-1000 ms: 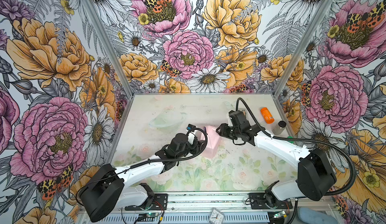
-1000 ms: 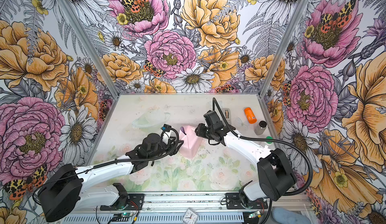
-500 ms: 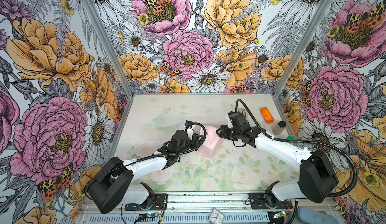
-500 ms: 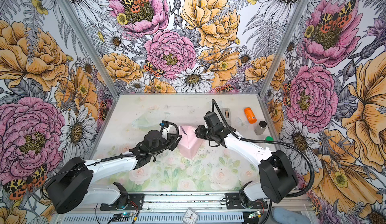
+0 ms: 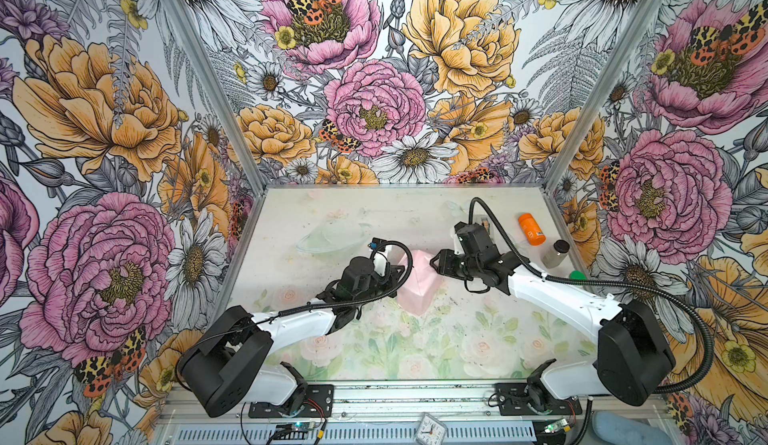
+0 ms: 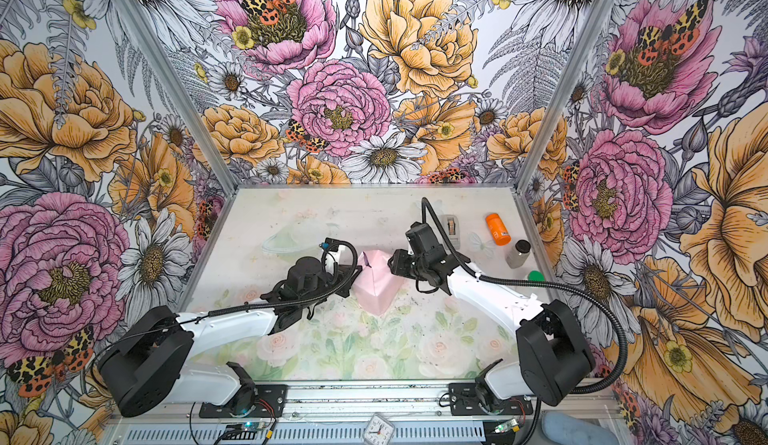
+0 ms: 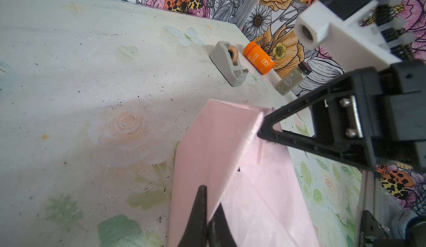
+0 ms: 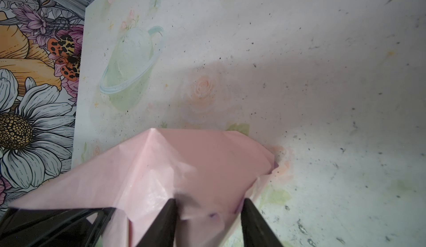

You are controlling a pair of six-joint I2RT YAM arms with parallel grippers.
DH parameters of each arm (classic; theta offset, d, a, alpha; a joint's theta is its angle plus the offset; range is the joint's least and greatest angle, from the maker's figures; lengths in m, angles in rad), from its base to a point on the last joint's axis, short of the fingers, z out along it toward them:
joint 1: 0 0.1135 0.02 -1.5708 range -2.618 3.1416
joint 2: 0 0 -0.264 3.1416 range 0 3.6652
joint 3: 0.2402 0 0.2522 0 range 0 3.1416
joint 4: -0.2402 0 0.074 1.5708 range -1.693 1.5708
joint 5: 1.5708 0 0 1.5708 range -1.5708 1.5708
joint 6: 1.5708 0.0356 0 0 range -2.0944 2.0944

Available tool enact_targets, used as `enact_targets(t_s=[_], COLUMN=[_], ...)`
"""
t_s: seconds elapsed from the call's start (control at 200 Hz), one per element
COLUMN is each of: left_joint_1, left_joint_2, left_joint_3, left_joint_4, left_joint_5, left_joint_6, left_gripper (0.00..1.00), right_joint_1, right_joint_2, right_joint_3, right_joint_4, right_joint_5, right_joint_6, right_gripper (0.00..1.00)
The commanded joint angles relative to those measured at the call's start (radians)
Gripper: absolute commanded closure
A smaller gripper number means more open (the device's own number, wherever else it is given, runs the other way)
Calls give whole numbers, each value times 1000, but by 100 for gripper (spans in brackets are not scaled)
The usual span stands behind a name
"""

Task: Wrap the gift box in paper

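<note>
The paper (image 5: 417, 283) (image 6: 376, 285) lies pale pink side out, folded into a creased mound at the table's middle. The gift box is hidden under it. My left gripper (image 5: 400, 274) (image 7: 208, 213) is at the mound's left side, shut on a folded edge of the paper (image 7: 214, 151) that runs down between its fingertips. My right gripper (image 5: 435, 262) (image 8: 209, 211) comes in from the right at the mound's far corner. Its fingers (image 8: 169, 213) stand apart, each pressed against a bulge of paper (image 8: 184, 165) held between them.
A grey tape dispenser (image 7: 228, 63) (image 6: 452, 227), an orange bottle (image 5: 531, 229), a small dark-capped jar (image 5: 557, 252) and a green cap (image 5: 577, 274) sit along the right wall. A small clock (image 5: 430, 424) lies on the front rail.
My left gripper has moved in against the paper's left side and closed on its folded edge. The right arm and its grip have not moved.
</note>
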Motion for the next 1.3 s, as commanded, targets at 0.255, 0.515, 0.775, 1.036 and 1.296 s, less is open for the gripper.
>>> enact_targets(t_s=[0.255, 0.515, 0.775, 1.036, 1.296], left_joint_1=[-12, -9, 9, 6, 5], left_joint_2=[27, 72, 163, 226, 190], left_joint_3=[53, 80, 120, 121, 93], left_joint_4=[81, 110, 176, 183, 128], left_joint_5=[57, 68, 80, 83, 47], left_joint_6=[10, 17, -12, -18, -13], left_gripper=[75, 67, 67, 78, 94], right_joint_1=[13, 14, 19, 22, 14], right_joint_2=[-19, -23, -28, -32, -138], right_joint_3=[-29, -33, -39, -39, -30], right_joint_4=[-61, -61, -61, -54, -54], right_joint_5=[7, 5, 5, -6, 1], right_joint_6=[-18, -18, -19, -19, -10], right_gripper=[53, 54, 54, 54, 44])
